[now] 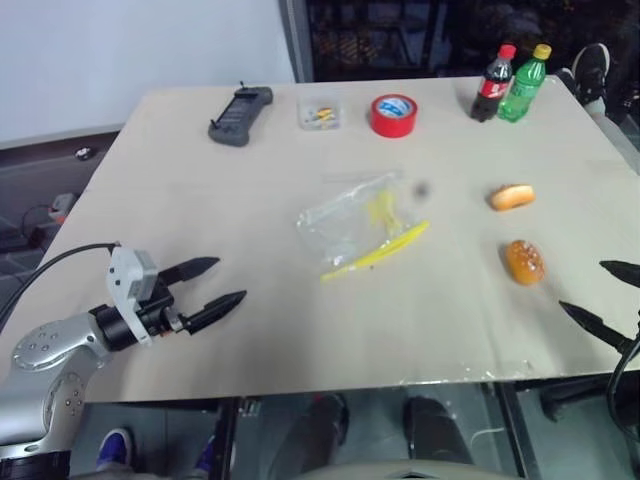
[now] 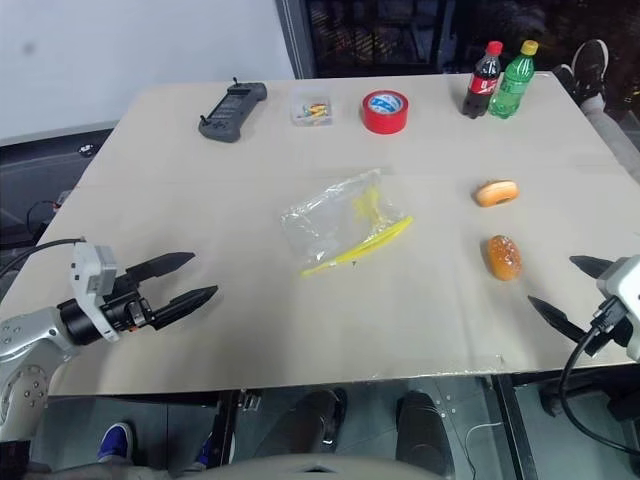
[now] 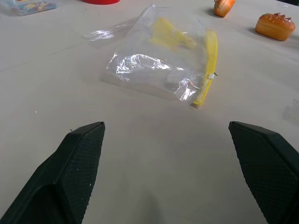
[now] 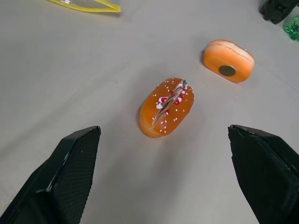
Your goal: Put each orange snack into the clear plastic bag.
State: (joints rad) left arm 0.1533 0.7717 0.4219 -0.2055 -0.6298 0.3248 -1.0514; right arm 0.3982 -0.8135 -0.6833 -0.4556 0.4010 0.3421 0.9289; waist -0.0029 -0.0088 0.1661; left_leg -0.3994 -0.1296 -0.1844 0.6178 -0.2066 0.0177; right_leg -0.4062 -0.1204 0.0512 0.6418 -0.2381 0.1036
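The clear plastic bag with its yellow strip lies crinkled in the middle of the table. Two orange snacks rest to its right: a lighter elongated one and, nearer me, a darker speckled one. My left gripper hovers open over the table's near left part, pointing toward the bag, well short of it. At the near right edge my right gripper is open, aimed at the speckled snack and not touching it. Both grippers are empty.
Along the far edge stand a black handheld controller, a small clear box of yellow bits, a red tape roll, a cola bottle and a green bottle. The table's front edge runs just below both grippers.
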